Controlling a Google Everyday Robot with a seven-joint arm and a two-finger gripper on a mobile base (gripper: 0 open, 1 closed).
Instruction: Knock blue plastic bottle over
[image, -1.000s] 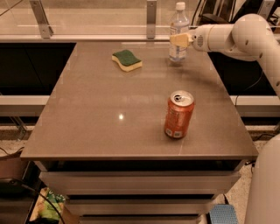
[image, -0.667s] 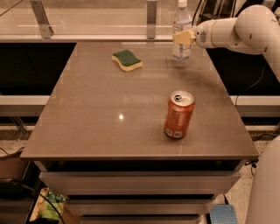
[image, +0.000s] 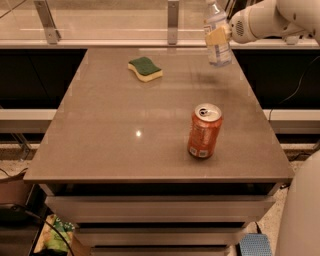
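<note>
The blue plastic bottle (image: 219, 50) is a clear bluish bottle with a white label at the table's far right, leaning slightly, its top cut off by the frame edge. My gripper (image: 218, 36) comes in from the right on the white arm (image: 265, 20) and is closed around the bottle's middle. A yellowish finger pad (image: 215, 37) lies across its front. The bottle's base seems to hover just above the tabletop (image: 125, 125).
An orange soda can (image: 204, 131) stands upright, right of centre, nearer the front edge. A green and yellow sponge (image: 145, 68) lies at the far middle. A glass rail with metal posts (image: 173, 20) runs behind the table.
The gripper and the bottle have moved together up and a little to the right. The bottle's base has risen off the tabletop and it leans more. Can and sponge are unmoved.
</note>
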